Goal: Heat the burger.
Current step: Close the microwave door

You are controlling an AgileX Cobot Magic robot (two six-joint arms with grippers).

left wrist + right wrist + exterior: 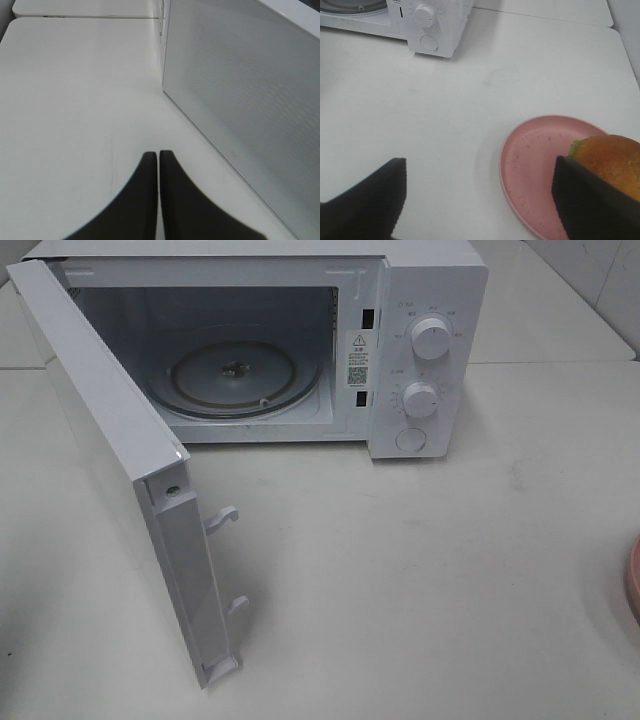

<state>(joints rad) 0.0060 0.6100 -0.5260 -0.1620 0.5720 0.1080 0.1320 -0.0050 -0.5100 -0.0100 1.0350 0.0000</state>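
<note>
At the far left of the overhead view the microwave door (105, 455) stands swung wide open, its inner edge with two small latch hooks (222, 518) facing the front of the white counter (420, 580). The left gripper (158, 156) does not show from overhead; its wrist camera shows its dark jaws pressed together with nothing between them, low over the counter just beside the door's outer face (250, 100).

Behind the door sits the white microwave (430, 280), its cavity open and the round glass turntable (233, 378) lying bare inside. To the right of the cavity is the control panel with two round knobs (431, 338), one above the other, and a round button (411, 439) below them.

Further right the counter is bare up to the frame's right edge, where a sliver of the pink plate (633, 580) shows. In the right wrist view the burger (615, 162) sits on the pink plate, well apart from the microwave. The right gripper (477, 195) hangs over the plate's near side with its jaws spread wide, one finger (585, 200) in front of the burger; whether it touches the bun cannot be told.
</note>
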